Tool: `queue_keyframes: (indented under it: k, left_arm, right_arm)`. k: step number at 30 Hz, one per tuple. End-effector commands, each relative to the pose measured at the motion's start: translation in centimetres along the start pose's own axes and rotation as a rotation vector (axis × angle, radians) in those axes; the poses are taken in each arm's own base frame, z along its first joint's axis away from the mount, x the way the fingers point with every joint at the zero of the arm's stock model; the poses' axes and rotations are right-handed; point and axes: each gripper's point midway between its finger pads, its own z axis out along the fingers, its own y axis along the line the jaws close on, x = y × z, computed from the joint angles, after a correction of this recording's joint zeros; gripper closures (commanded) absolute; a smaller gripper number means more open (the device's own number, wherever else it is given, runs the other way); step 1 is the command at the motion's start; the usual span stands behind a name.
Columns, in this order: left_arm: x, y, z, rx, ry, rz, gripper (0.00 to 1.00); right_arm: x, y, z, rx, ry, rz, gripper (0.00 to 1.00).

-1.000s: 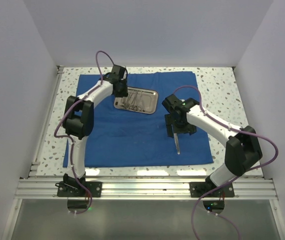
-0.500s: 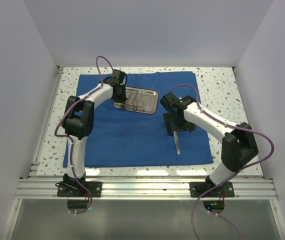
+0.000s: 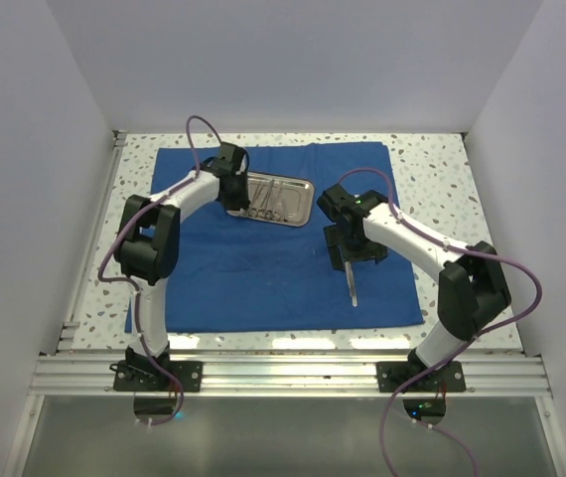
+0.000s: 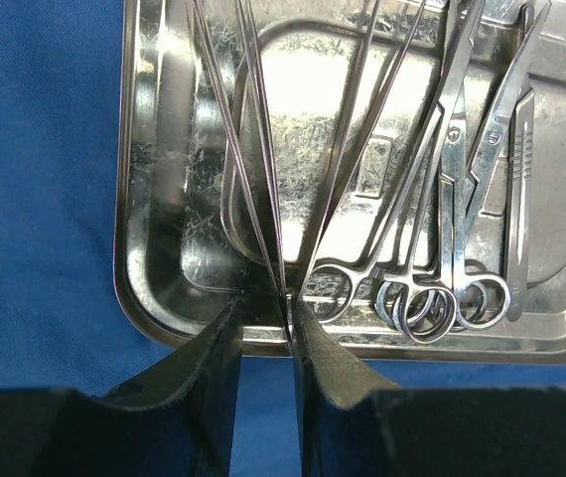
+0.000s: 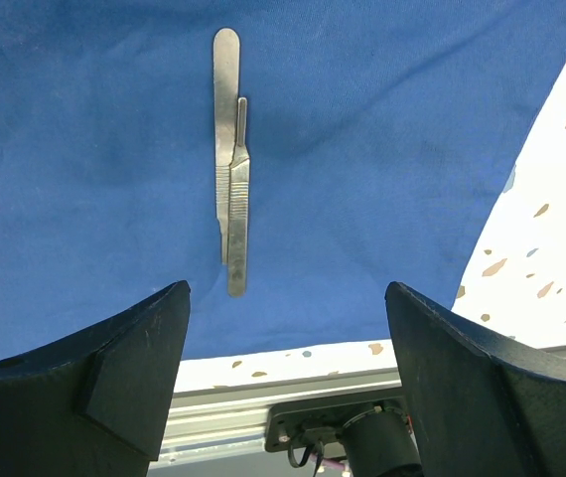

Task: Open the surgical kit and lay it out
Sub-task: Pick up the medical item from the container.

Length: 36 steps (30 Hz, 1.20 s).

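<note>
The royal-blue cloth [image 3: 263, 268] lies spread flat on the table. The steel tray [image 3: 308, 189] sits on its far middle and holds several ring-handled scissors and forceps [image 4: 432, 298] and long thin tweezers [image 4: 253, 149]. My left gripper [image 3: 237, 202] is at the tray's left end. In the left wrist view its jaws [image 4: 263, 308] stand a narrow gap apart around the tweezers' joined end, which rests against the right finger [image 4: 313, 338]. My right gripper [image 5: 285, 293] is wide open and empty above the cloth. Two flat silver instruments [image 5: 229, 169] lie side by side in front of it, also seen from above [image 3: 353, 288].
The speckled tabletop [image 3: 442, 179] shows around the cloth, and in the right wrist view [image 5: 541, 238]. White walls close in the left, back and right. An aluminium rail [image 3: 283, 373] with both arm bases runs along the near edge.
My left arm's elbow has swung left and its wrist has settled lower at the tray's left end. My right arm has barely moved; the two instruments lie where they were.
</note>
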Motion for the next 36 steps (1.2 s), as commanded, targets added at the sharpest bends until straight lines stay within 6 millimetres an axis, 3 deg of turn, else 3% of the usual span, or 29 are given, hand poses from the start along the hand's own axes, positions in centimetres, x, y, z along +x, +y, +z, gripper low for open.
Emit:
queue_keyframes:
  k: [1, 13, 19, 23, 25, 29, 36]
  left_arm:
    - [-1.2, -1.0, -0.4, 0.028, -0.036, 0.012, 0.71]
    - [-1.7, -1.3, 1.0, 0.025, -0.026, 0.019, 0.76]
    - [-1.9, -1.3, 1.1, 0.020, -0.026, 0.022, 0.84]
    - [-2.1, -1.4, 0.8, 0.020, -0.031, 0.023, 1.00]
    - [-2.3, -1.3, 0.5, 0.016, -0.036, 0.023, 1.00]
    - [-3.5, -1.6, -0.8, 0.021, -0.062, 0.029, 1.00]
    - [-8.1, -2.8, -5.3, 0.033, -0.167, 0.034, 1.00]
  right_arm:
    - [-0.6, -0.1, -0.2, 0.008, -0.017, 0.003, 0.17]
    - [-0.7, -0.2, -0.1, 0.020, -0.014, -0.005, 0.17]
    - [-0.7, -0.2, 0.1, 0.025, -0.010, -0.015, 0.18]
    - [-0.7, -0.2, 0.3, 0.027, -0.005, -0.020, 0.18]
    - [-0.7, -0.1, 0.4, 0.023, -0.003, -0.017, 0.18]
    - [-0.7, 0.0, 0.5, 0.023, 0.000, -0.018, 0.18]
    - [-1.7, 0.4, 0.4, 0.021, -0.014, -0.017, 0.18]
